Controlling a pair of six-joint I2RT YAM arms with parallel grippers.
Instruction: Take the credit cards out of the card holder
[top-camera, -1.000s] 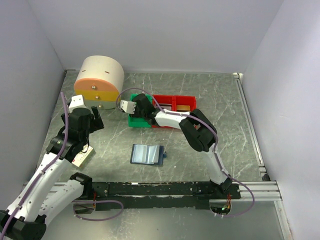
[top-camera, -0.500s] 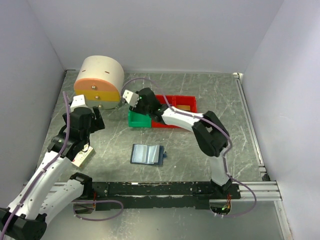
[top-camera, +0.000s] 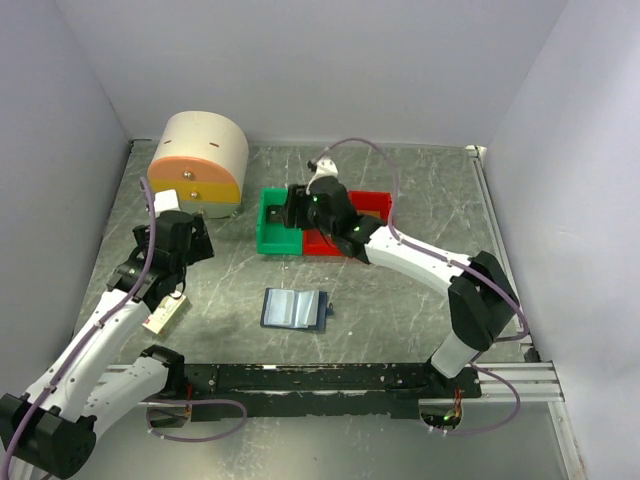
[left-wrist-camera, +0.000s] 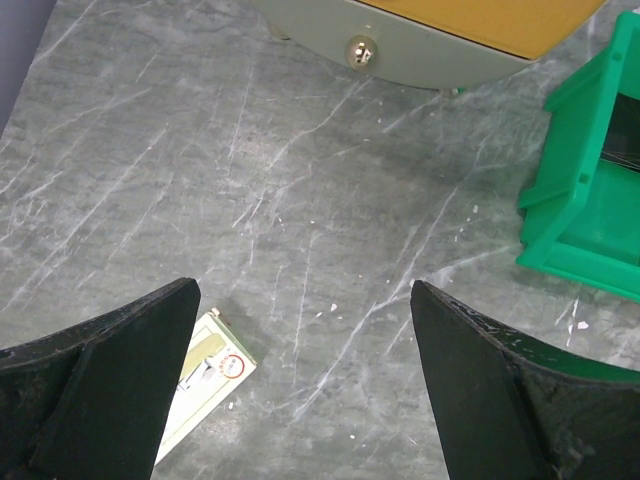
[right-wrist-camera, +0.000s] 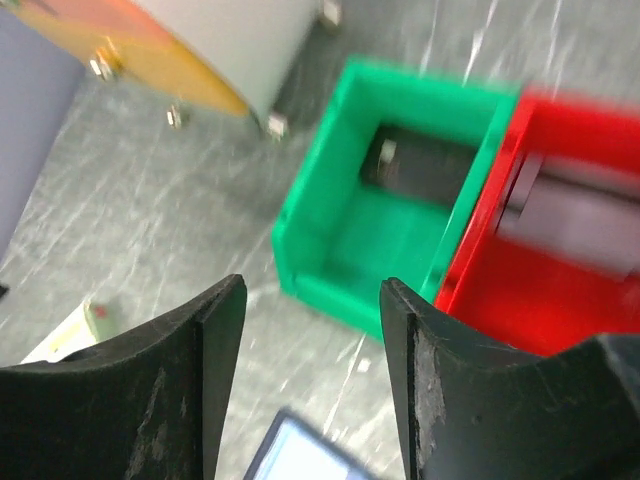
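Note:
The card holder (top-camera: 295, 309) lies open on the table, its pale blue lining up and a dark strap tab at its right edge. Only its blurred corner (right-wrist-camera: 292, 452) shows in the right wrist view, below my right gripper (right-wrist-camera: 312, 290). That gripper (top-camera: 292, 208) hangs open over the green bin (top-camera: 270, 228) with nothing between its fingers. A blurred pale grey flat thing (right-wrist-camera: 575, 215) lies in the red bin (right-wrist-camera: 560, 295); I cannot tell if it is one of the credit cards. My left gripper (top-camera: 192, 245) (left-wrist-camera: 302, 288) is wide open above bare table.
A cream box with a red label (top-camera: 165, 313) (left-wrist-camera: 205, 375) lies by the left arm. A round-topped drawer unit (top-camera: 198, 160) stands at the back left. The green bin (left-wrist-camera: 590, 200) and the red bin (top-camera: 378, 200) sit side by side mid-table. Walls enclose three sides.
My right arm has swung right and stretched out, its wrist turning over the bins while its jaws widened. The left arm has barely moved. The card holder has not moved.

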